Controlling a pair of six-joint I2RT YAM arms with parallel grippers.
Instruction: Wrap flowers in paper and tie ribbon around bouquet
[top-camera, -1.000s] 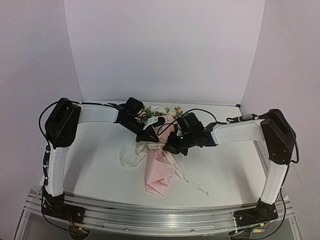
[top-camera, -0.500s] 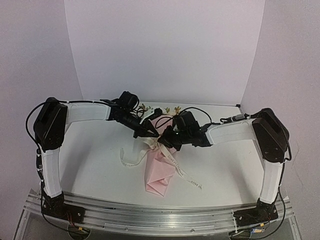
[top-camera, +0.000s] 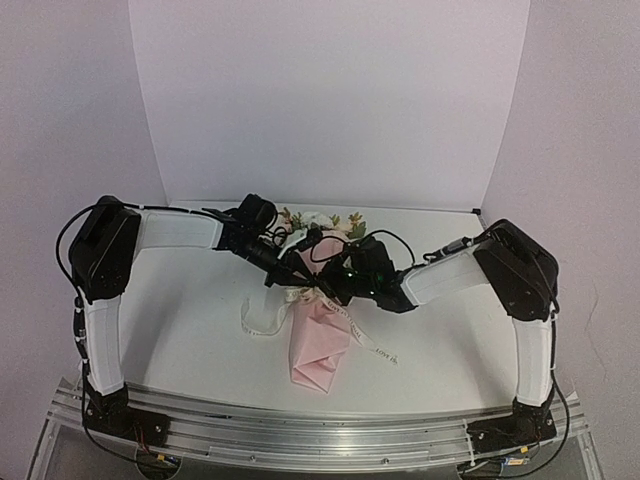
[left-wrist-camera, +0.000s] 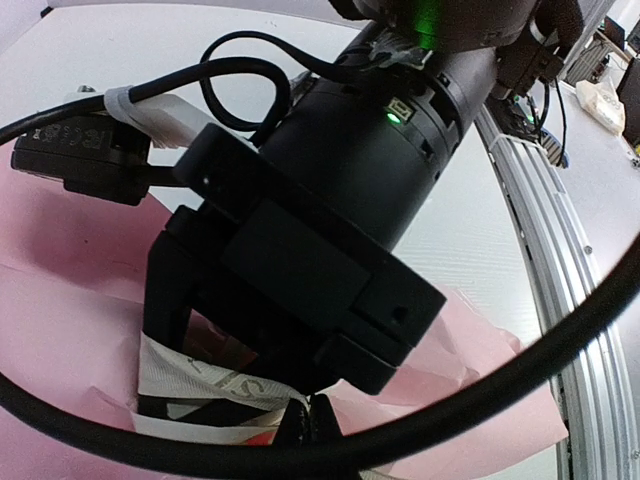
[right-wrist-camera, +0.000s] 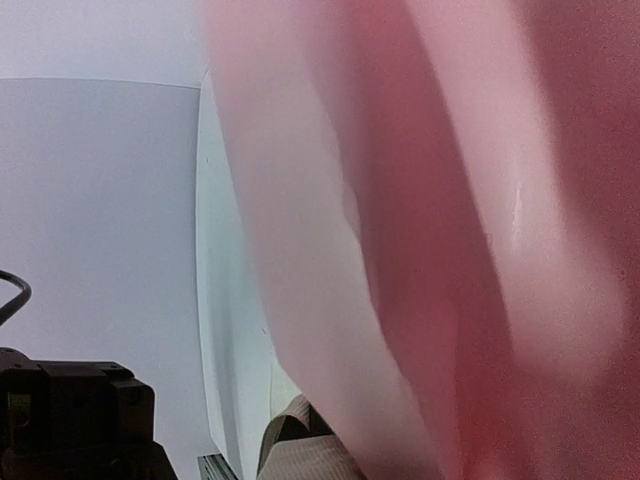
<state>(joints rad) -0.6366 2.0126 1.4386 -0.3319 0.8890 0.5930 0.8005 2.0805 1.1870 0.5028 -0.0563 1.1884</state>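
The bouquet lies in the middle of the table, its pink paper cone tapering toward me and the flowers at the far end. The cream ribbon wraps the cone's neck, with a loop to the left and a lettered tail to the right. My left gripper and right gripper meet over that neck. In the left wrist view the left gripper is shut, with the ribbon running into it beneath the right arm's wrist. The right wrist view is filled by blurred paper, with ribbon at the bottom and the fingers hidden.
The white table is enclosed by pale backdrop walls on three sides. An aluminium rail runs along its near edge and carries both arm bases. Black cables loop over both wrists above the bouquet.
Both grippers have closed in over the bouquet's neck, the right one shifting left. The ribbon's right tail has been drawn in toward the cone and lies shorter.
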